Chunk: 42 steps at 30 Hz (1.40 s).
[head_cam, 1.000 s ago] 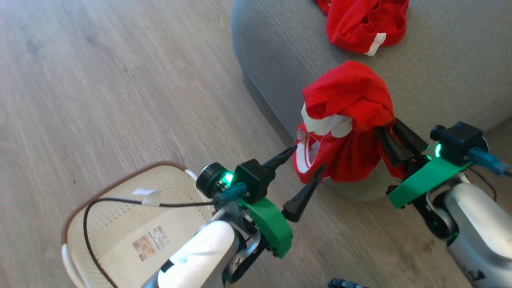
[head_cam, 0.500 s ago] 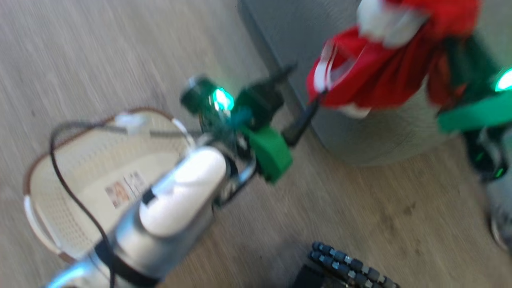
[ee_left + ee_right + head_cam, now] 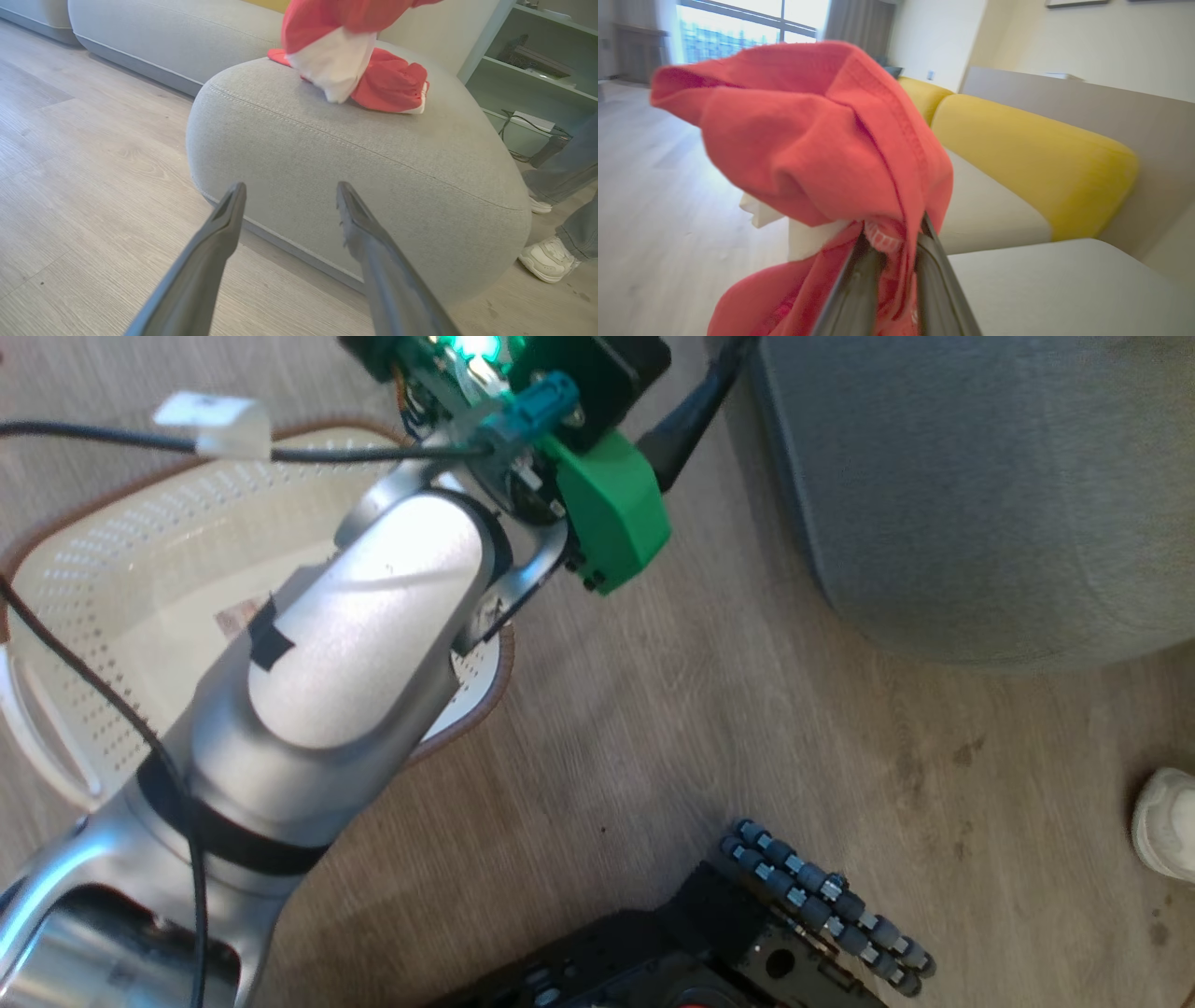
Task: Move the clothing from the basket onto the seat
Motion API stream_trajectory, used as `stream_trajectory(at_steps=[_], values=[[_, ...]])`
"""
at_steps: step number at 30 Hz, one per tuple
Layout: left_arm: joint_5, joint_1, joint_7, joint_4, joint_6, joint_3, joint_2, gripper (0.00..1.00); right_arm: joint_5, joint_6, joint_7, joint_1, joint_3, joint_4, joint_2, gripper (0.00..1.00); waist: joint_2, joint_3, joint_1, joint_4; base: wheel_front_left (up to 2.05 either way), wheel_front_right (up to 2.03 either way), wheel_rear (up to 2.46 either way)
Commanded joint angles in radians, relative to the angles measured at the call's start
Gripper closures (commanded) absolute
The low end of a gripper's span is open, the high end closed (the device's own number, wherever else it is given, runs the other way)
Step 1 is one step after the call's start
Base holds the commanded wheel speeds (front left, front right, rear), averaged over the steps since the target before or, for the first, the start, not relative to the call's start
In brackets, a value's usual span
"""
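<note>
Clamping clothing [image 3: 822, 154], right claw [image 3: 894, 242] hangs above seat [image 3: 350, 177].

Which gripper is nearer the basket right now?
Left. The left gripper hangs open just beyond the basket, facing the seat; the right gripper, shut on the clothing, is up over the seat.

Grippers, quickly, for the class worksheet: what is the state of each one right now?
Left gripper: open, holding nothing, fingers aimed at the seat.
Right gripper: shut on a red garment.
</note>
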<state>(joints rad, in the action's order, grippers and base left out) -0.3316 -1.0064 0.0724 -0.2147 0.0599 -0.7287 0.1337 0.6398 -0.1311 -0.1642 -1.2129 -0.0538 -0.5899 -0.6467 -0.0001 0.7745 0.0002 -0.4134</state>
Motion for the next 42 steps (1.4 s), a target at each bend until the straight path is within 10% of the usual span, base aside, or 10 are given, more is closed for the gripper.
stream_trajectory(at_steps=[1, 10, 12, 13, 23, 42], values=[[0.01, -0.039, 0.005, 0.038, 0.002, 0.025, -0.003, 0.0, -0.003, 0.0, 0.012, -0.023, 0.05, -0.012, -0.073, 1.0, 0.0001, 0.036, -0.0002, 0.028, 0.0, 0.0, 0.0], [0.01, -0.067, 0.014, 0.05, -0.015, 0.027, -0.007, 0.0, -0.021, 0.0, -0.028, 0.017, 0.113, -0.321, -0.058, 1.0, 0.0001, 0.12, -0.0002, 0.047, 0.0, 0.0, 0.0], [0.013, -0.067, 0.022, 0.05, -0.017, 0.024, -0.001, 0.0, -0.02, 0.0, -0.056, 0.043, 0.116, -0.385, -0.009, 0.65, 0.0001, 0.138, -0.0002, 0.046, 0.0, 0.0, 0.0], [0.015, -0.067, 0.024, 0.05, -0.018, 0.023, 0.005, 0.0, -0.02, 0.0, -0.067, 0.051, 0.117, -0.41, 0.012, 0.0, 0.0001, 0.143, -0.0002, 0.045, 0.0, 0.0, 0.0], [-0.011, 0.009, -0.013, 0.038, -0.043, 0.037, 0.036, 0.0, -0.041, 0.0, -0.097, 0.122, 0.091, -0.281, 0.092, 0.0, 0.0001, 0.046, -0.0002, 0.019, 0.0, 0.0, 0.0], [-0.201, 0.417, -0.269, -0.104, -0.12, 0.123, 0.005, 0.0, -0.127, 0.0, -0.087, 0.82, -0.006, 0.255, 0.187, 0.0, 0.0001, -0.488, -0.0002, 0.164, 0.0, 0.0, 0.0]])
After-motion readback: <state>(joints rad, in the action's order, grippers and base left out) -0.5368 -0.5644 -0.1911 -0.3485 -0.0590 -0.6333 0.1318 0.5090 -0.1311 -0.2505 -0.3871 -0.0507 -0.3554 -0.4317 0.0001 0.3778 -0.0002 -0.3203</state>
